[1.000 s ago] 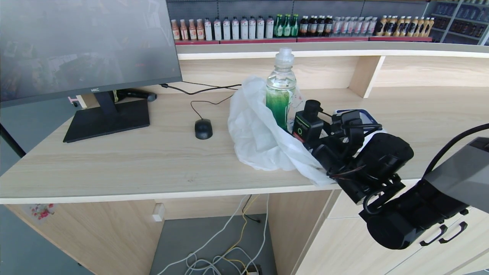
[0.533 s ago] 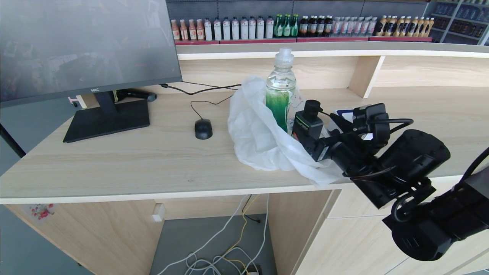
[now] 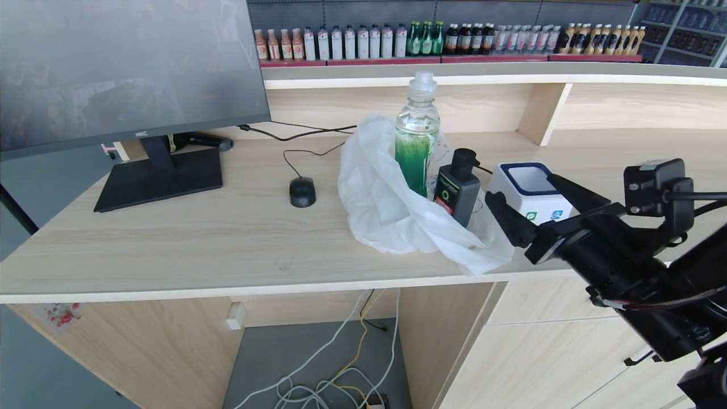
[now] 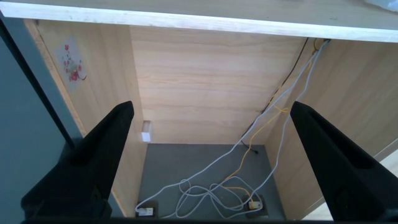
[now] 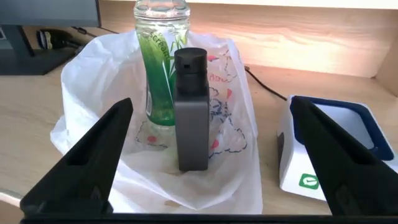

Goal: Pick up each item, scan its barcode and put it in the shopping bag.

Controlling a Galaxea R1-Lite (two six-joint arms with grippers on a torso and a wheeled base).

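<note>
A white shopping bag (image 3: 392, 210) (image 5: 93, 124) lies open on the wooden counter (image 3: 199, 238). Inside it a clear bottle with a green label (image 3: 417, 136) (image 5: 158, 68) stands upright. A dark grey bottle with a black cap (image 3: 458, 187) (image 5: 191, 112) stands upright on the bag's open mouth beside it. A white and blue scanner box (image 3: 531, 190) (image 5: 326, 149) sits just right of the bag. My right gripper (image 3: 522, 190) (image 5: 211, 106) hovers open at the counter's front right, facing the dark bottle and apart from it. My left gripper (image 4: 211, 109) hangs open below the counter.
A monitor (image 3: 130, 68) on its stand, a black mouse (image 3: 302, 191) and its cable occupy the counter's left half. A raised ledge (image 3: 483, 76) runs along the back. Loose cables (image 4: 230, 186) lie on the floor under the counter. Drawers (image 3: 545, 352) sit below on the right.
My right gripper has moved away from the dark grey bottle, left it standing on the bag, and drawn back to the right. The scanner box is now uncovered.
</note>
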